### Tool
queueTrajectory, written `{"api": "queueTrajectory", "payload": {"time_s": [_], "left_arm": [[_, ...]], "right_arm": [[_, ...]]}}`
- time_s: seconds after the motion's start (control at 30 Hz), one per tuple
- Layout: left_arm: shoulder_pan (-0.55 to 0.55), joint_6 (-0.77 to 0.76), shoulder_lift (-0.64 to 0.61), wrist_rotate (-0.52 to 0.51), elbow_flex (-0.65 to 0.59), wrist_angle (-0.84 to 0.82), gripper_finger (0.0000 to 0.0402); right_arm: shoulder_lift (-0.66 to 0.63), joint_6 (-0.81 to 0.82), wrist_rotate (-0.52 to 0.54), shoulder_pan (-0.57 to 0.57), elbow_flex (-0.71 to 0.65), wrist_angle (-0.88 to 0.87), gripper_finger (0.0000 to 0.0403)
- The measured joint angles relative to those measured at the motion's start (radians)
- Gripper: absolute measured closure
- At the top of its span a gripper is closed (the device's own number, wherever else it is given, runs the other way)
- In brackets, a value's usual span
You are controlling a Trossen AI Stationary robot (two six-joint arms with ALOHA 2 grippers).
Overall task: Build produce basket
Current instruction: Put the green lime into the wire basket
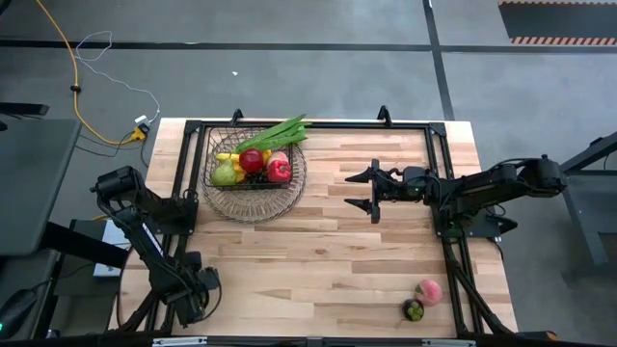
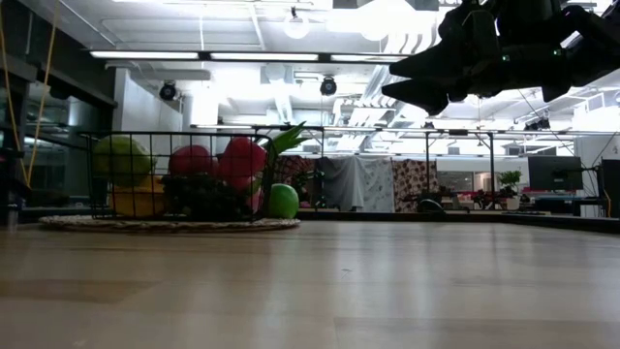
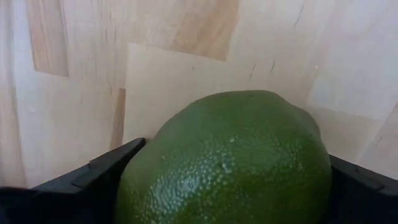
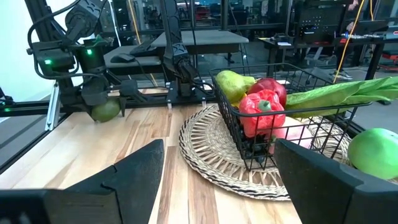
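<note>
A dark green fruit [image 3: 227, 158] sits between the fingers of the left gripper [image 4: 106, 99], low at the near-left table edge, presumably for transfer to the basket [image 1: 253, 178]. The basket lies well beyond that gripper, at the far-left of the table [image 1: 328, 260], already loaded with produce [image 1: 253, 162] and leafy stalks [image 1: 280, 131]. The right gripper [image 1: 374, 190] is held above the table with fingers spread and empty, facing the basket. A pink fruit [image 1: 429, 291] and a dark piece [image 1: 414, 309] remain well to the near side of it, near the front-right corner.
</note>
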Motion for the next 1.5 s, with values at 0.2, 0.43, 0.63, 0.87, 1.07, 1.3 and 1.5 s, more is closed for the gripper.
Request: {"api": "queueTrajectory", "payload": {"time_s": [0.2,0.43,0.63,0.87,1.07,1.3,1.5], "left_arm": [[0.010,0.021,0.000,0.015,0.001,-0.019,0.0068],[0.100,0.143,-0.047,-0.012,0.022,-0.041,0.0068],[0.246,0.387,-0.136,-0.241,0.092,-0.021,0.0069],[0.460,0.869,-0.238,-0.476,0.088,0.337,0.0069],[0.626,1.204,-0.260,-0.461,-0.010,0.745,0.0066],[0.767,1.286,-0.269,-0.403,-0.286,1.356,0.0064],[0.847,1.324,-0.290,-0.383,-0.426,1.690,0.0064]], "right_arm": [[0.000,0.000,0.000,0.000,0.000,0.000,0.0107],[0.000,-0.003,0.001,0.000,0.000,0.003,0.0107],[0.000,-0.005,0.002,0.000,0.000,0.004,0.0107],[0.000,-0.004,0.002,0.000,0.000,0.003,0.0107],[0.000,0.000,0.002,0.000,0.000,-0.006,0.0107],[0.000,0.000,0.002,0.000,0.000,-0.013,0.0107],[0.000,0.000,0.002,0.000,0.000,-0.013,0.0107]]}}
